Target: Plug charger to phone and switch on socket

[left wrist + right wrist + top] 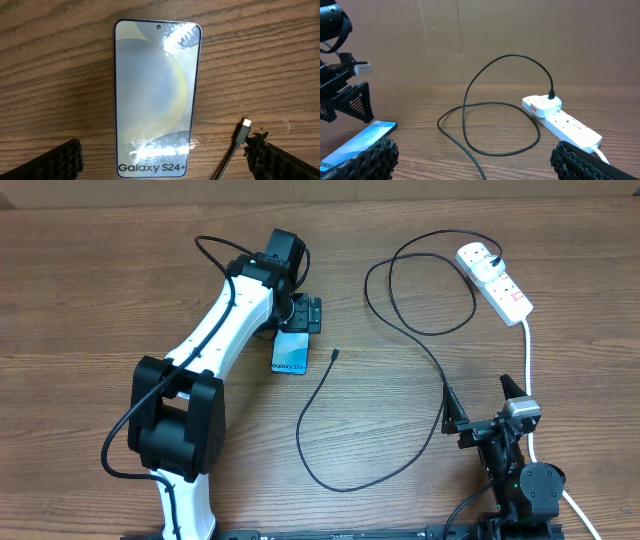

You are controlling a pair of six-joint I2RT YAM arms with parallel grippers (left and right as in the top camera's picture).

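The phone lies flat on the wooden table, screen up. In the left wrist view the phone shows "Galaxy S24+". My left gripper is open and empty, its fingers apart on either side of the phone's text end, not touching it. The charger cable's small plug tip lies loose just right of the phone. The black cable loops across the table to a white adapter sitting in the socket strip. My right gripper is open and empty, well short of the strip.
The thick white cord runs from the strip down past my right arm. The black cable forms a loop on the table ahead of my right gripper. A cardboard wall stands behind the table.
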